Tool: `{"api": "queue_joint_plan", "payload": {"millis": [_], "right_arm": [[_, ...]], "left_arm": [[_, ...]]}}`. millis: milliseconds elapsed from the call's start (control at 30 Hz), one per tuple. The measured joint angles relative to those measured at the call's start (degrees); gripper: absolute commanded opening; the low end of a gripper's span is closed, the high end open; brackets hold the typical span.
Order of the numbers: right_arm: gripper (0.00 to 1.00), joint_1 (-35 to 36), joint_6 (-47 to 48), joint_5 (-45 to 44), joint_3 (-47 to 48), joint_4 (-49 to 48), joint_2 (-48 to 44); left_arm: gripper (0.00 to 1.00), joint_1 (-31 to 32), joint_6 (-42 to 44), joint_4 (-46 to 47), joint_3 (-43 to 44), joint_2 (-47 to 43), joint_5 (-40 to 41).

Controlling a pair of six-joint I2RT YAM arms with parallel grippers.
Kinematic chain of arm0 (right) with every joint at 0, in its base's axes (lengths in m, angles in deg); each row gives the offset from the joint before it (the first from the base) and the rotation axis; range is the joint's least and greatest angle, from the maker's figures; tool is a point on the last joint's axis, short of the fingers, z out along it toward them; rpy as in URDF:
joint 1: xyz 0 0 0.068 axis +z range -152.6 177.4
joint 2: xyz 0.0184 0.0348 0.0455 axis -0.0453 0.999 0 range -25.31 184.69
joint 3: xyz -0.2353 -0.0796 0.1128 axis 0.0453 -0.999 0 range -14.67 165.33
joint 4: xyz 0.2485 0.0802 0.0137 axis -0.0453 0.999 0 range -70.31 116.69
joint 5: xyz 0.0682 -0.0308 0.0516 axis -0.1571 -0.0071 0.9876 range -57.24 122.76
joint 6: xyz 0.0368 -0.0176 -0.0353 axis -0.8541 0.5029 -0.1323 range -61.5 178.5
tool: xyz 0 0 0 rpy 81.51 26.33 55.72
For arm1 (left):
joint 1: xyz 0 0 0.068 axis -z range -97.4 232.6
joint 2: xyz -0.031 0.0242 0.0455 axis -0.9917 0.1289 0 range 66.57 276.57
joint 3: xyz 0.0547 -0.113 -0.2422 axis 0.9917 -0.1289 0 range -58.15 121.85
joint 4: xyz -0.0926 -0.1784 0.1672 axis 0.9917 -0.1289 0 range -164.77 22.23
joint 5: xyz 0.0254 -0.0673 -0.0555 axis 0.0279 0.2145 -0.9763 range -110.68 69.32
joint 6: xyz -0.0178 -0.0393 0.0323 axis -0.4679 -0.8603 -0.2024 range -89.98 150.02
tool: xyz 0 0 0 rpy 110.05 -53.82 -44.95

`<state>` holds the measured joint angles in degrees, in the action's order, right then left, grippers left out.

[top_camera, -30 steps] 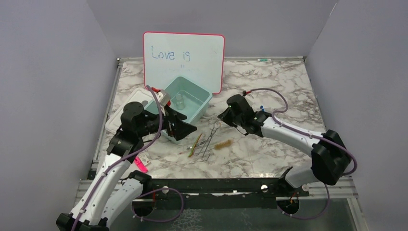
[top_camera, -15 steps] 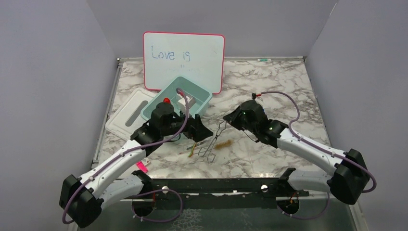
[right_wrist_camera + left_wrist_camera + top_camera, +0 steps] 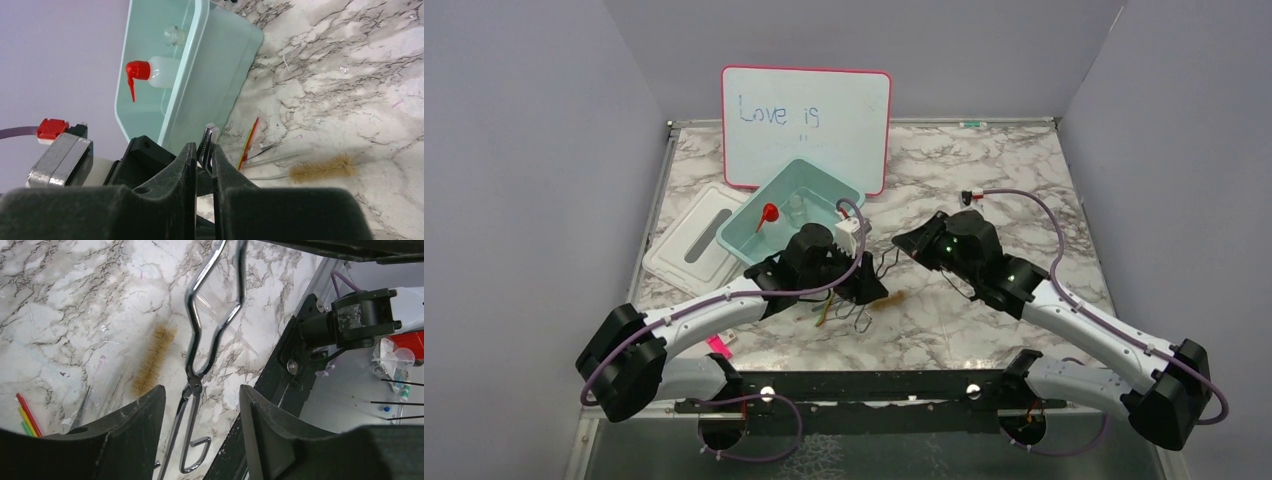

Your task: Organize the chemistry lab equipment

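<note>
At the marble tabletop [image 3: 60, 300], only our left wrist view shows the left hand [image 3: 200, 395] part-open astride one metal tongs [image 3: 192, 355]; right hand [image 3: 203, 150] clamps their tip. One brown bristle brush [image 3: 152, 360].

In the tub [image 3: 742, 248]: squeeze bottle [image 3: 162, 71] toward its left end, flask [image 3: 174, 35] just right of that. Directly behind the tub, upright: whiteboard [image 3: 806, 125]. Just beside the tub's left side, flat on the table [image 3: 984, 170]: lid [image 3: 694, 240]. Before the tub and slightly right: thin sticks [image 3: 22, 407], then tongs [image 3: 192, 382], then brush [image 3: 152, 357], each farther right. Behind the tub, well to the right: marker pen [image 3: 717, 346].
</note>
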<state>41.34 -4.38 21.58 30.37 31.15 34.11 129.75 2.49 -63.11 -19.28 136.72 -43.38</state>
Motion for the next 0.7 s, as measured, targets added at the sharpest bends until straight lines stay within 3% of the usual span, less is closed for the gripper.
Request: {"api": "queue_joint_plan", "payload": {"millis": [200, 400, 567, 700], "right_arm": [[0.01, 0.00, 0.02, 0.96, 0.00, 0.61, -2.14], [0.01, 0.00, 0.17, 1.44, 0.00, 0.68, -2.91], [0.02, 0.00, 0.90, 1.51, -0.02, 1.14, -3.10], [0.42, 0.00, 1.40, 1.46, 0.02, 1.29, -3.65]], "left_arm": [[0.32, 0.13, 2.14, 0.85, 0.79, 0.74, -0.11], [0.00, 0.13, 3.98, 2.05, 0.87, 0.74, -1.75], [0.00, 0.59, 5.44, 2.38, 1.03, 0.70, -3.43], [0.00, 0.59, 6.78, -0.83, 2.69, 0.20, -3.39]]}}
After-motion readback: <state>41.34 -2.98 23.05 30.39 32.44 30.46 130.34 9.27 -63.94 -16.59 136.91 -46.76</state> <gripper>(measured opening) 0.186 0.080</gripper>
